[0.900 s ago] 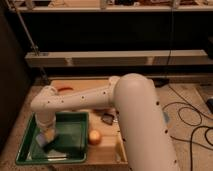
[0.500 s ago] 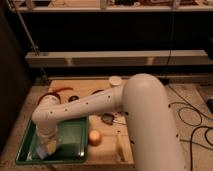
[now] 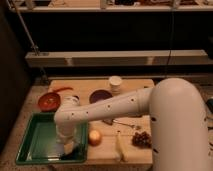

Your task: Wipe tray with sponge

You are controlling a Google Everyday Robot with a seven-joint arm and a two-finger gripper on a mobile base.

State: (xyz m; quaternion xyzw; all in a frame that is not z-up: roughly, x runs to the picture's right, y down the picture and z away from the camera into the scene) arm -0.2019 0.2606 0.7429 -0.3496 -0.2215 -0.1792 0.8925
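The green tray (image 3: 32,145) lies at the front left of the wooden table. My white arm reaches across from the right and bends down into the tray. My gripper (image 3: 67,149) is low over the tray's right side, near its right rim. It is shut on the sponge (image 3: 66,148), pressed against the tray floor. The gripper's wrist hides most of the sponge.
A red-orange plate (image 3: 48,101) sits just behind the tray. A round yellow-orange fruit (image 3: 94,136) lies right beside the tray's right rim. A banana (image 3: 120,148), grapes (image 3: 141,138), a dark round plate (image 3: 100,95) and a white cup (image 3: 115,84) stand on the wooden board (image 3: 140,85).
My gripper and the sponge have slid from the tray's left part across to its right side. The arm's elbow has swung right with it.
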